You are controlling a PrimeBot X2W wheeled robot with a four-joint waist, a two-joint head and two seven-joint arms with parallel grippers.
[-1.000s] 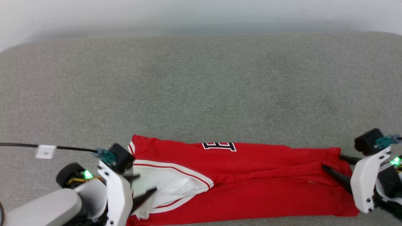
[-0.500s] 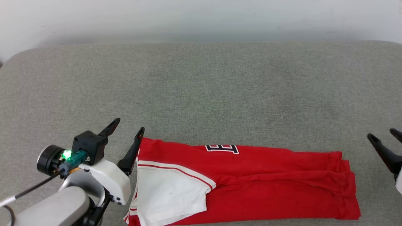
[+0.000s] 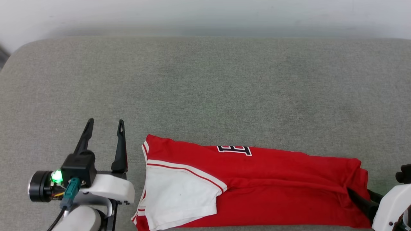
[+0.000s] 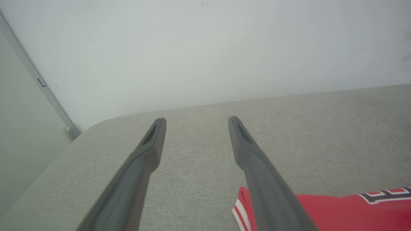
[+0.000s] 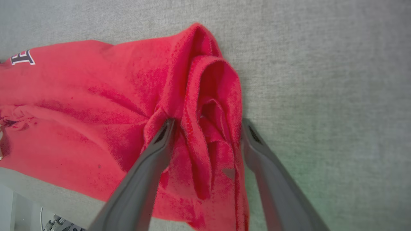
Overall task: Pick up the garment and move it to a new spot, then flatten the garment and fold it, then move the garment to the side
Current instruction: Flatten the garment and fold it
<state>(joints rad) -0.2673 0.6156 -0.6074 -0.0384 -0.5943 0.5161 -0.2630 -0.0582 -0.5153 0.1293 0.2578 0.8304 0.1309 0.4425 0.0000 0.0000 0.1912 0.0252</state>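
The garment (image 3: 273, 179) lies as a long folded red strip along the front of the grey table (image 3: 205, 89). A white sleeve (image 3: 176, 199) lies on its left end and black letters (image 3: 234, 149) show at its far edge. My left gripper (image 3: 105, 123) is open above bare table just left of the garment's left end, not touching it. In the left wrist view the left gripper (image 4: 196, 121) has nothing between its fingers and the garment (image 4: 337, 211) peeks in at the lower right. My right gripper (image 3: 359, 191) is open at the right end. In the right wrist view the right gripper (image 5: 208, 123) straddles the garment's (image 5: 80, 106) bunched fold.
A pale wall (image 3: 205, 16) runs behind the table's far edge. The table's rounded left corner (image 4: 96, 128) is well beyond the left gripper. A wide stretch of grey cloth top (image 5: 321, 80) lies beyond and to the right of the garment.
Both grippers stayed open. The left one swung out to the left of the garment. The right one drew off, then came back over the right end.
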